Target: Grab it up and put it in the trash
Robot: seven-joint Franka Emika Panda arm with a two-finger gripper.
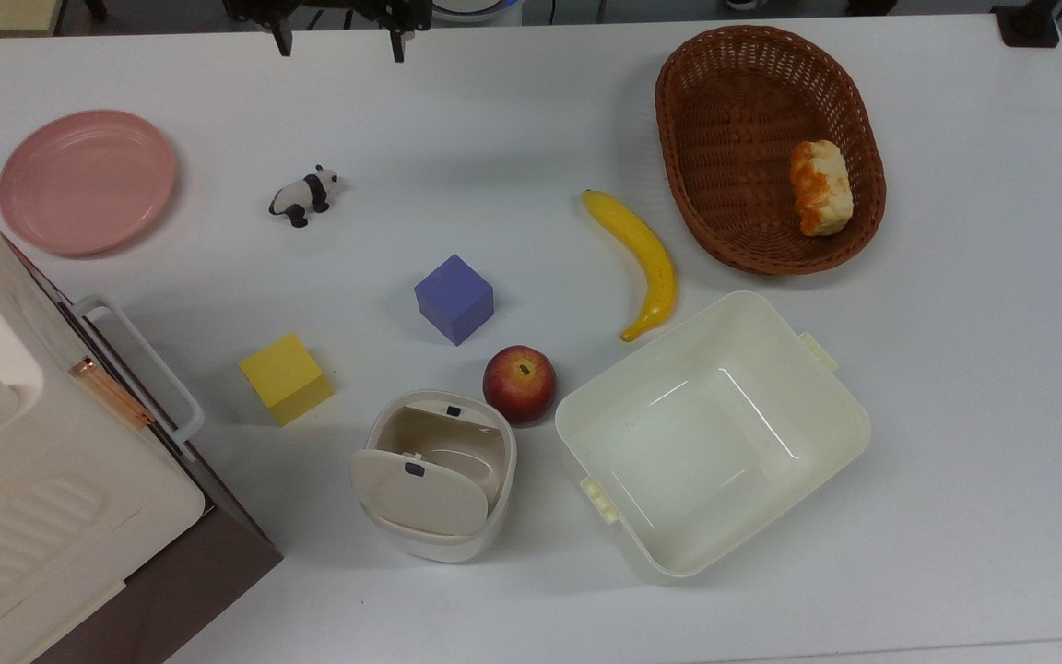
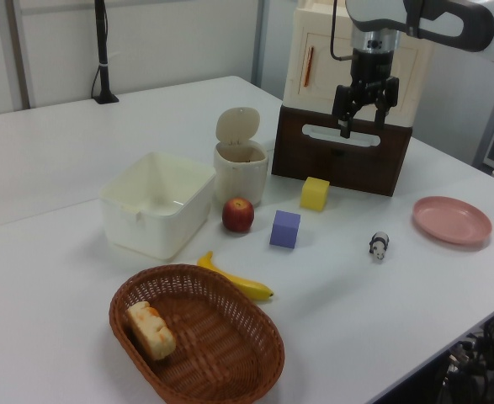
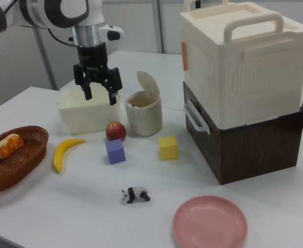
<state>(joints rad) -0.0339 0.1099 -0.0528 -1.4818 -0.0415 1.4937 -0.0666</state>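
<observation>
Gripper (image 1: 339, 46) to trash (image 1: 439, 549) relation; fingers wide, holding nothing.
Top view: trash, lid up, lies at 6 o'clock from gripper. Left view: 8 o'clock. Right view: 4 o'clock. Paper ball position: cannot tell.

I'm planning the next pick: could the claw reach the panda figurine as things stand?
Probably yes: the claw hangs open, high above the table, and the panda figurine stands alone, apart from the purple cube and pink plate.
</observation>
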